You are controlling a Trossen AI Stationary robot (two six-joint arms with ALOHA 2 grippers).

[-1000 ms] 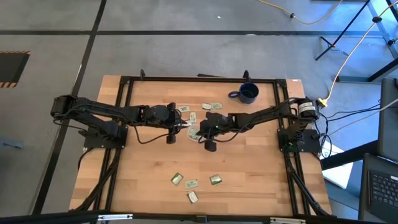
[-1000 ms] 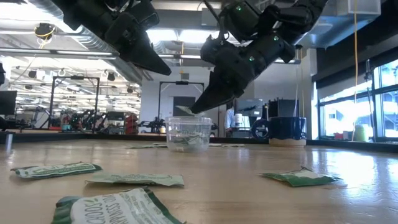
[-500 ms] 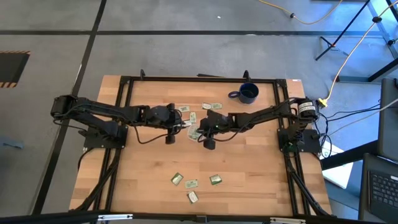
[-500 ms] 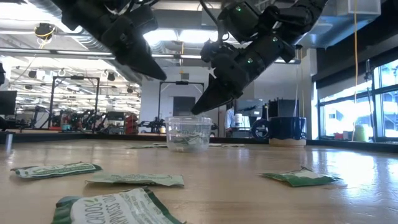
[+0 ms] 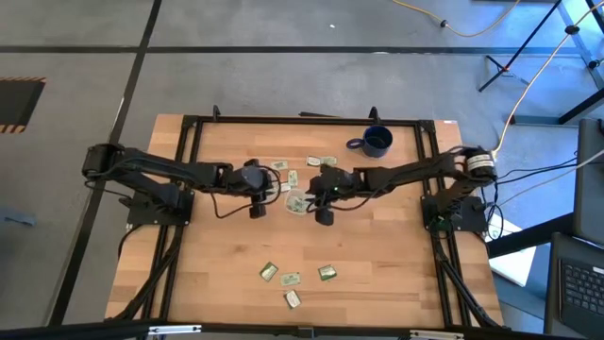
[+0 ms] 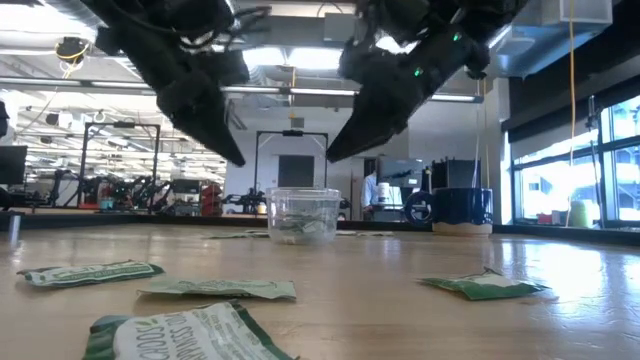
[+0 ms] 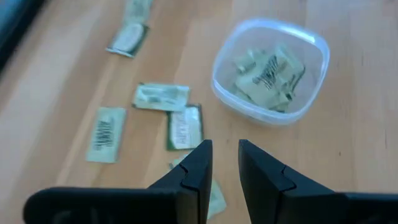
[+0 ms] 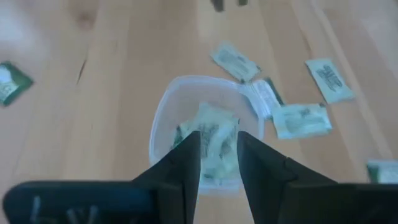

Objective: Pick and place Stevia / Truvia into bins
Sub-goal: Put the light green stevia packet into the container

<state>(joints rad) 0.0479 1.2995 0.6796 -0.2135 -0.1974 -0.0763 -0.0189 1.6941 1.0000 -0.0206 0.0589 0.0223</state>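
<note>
A small round clear plastic cup [image 5: 295, 201] stands just below the middle of the high view, between the two arms. Its walls are see-through, and the wrist views show several crumpled pale green and white sachets [image 7: 268, 73] lying in its bottom. In the low view the cup [image 6: 304, 214] sits at mid-frame on the wooden table [image 6: 400, 290], with both grippers hanging above it.

The left gripper [image 5: 268, 186] hovers just left of the cup; its two dark fingers [image 7: 193, 173] stand a narrow gap apart and hold nothing. The right gripper [image 5: 312, 195] hangs just right of the cup, over its rim; its fingers [image 8: 184, 163] are likewise only slightly parted and empty.

More sachets lie loose on the table. A cluster [image 5: 321, 161] lies flat above the cup in the high view, beside and to the left of a dark blue mug [image 5: 376, 142]. Another group of four [image 5: 292, 280] lies well apart in the lower middle of that frame. Each is a small flat rectangle, pale green with white and printed lettering, some with darker green edges.
</note>
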